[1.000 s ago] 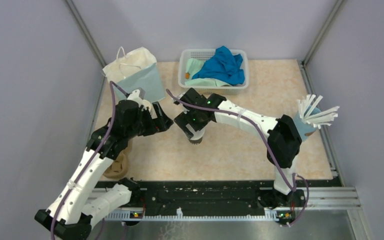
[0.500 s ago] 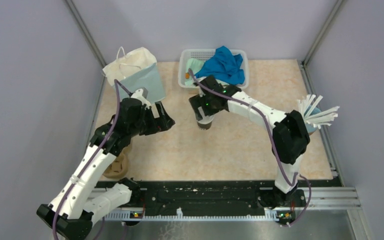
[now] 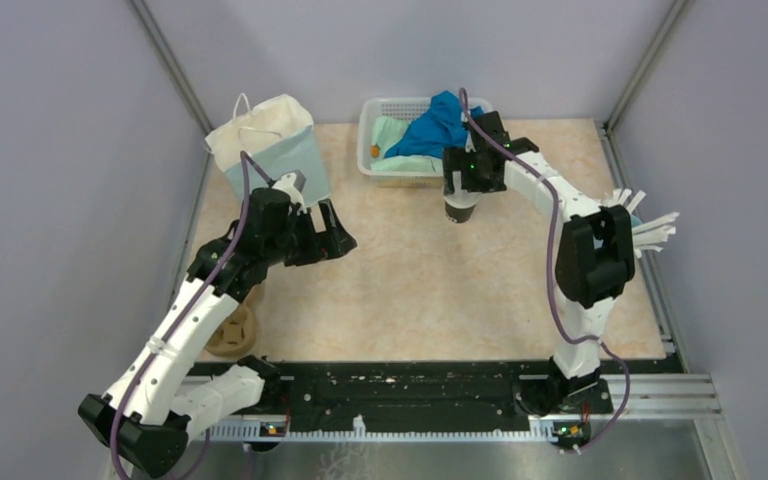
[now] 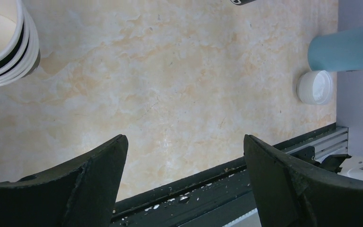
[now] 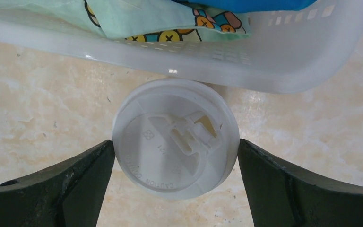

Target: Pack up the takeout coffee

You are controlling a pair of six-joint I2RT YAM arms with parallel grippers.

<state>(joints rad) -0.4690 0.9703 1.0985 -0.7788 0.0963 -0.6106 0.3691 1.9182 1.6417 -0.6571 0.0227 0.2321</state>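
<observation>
A takeout coffee cup with a white lid stands on the table between the fingers of my right gripper, which are opening to let it go. From above, that cup is just in front of the white basket, between the right gripper's fingers. My left gripper stands open over bare table, nothing between its fingers. A stack of empty ribbed cups shows at the left wrist view's upper left. A loose white lid lies beside the light blue cup.
The basket wall holds blue and patterned cloths close behind the coffee cup. A paper bag stands far left. The brown pulp tray lies near the left arm. The blue cup of white sticks is at the right edge.
My right gripper has carried the lidded cup from the table's middle back and to the right, up to the basket. The left arm has shifted slightly forward, still open.
</observation>
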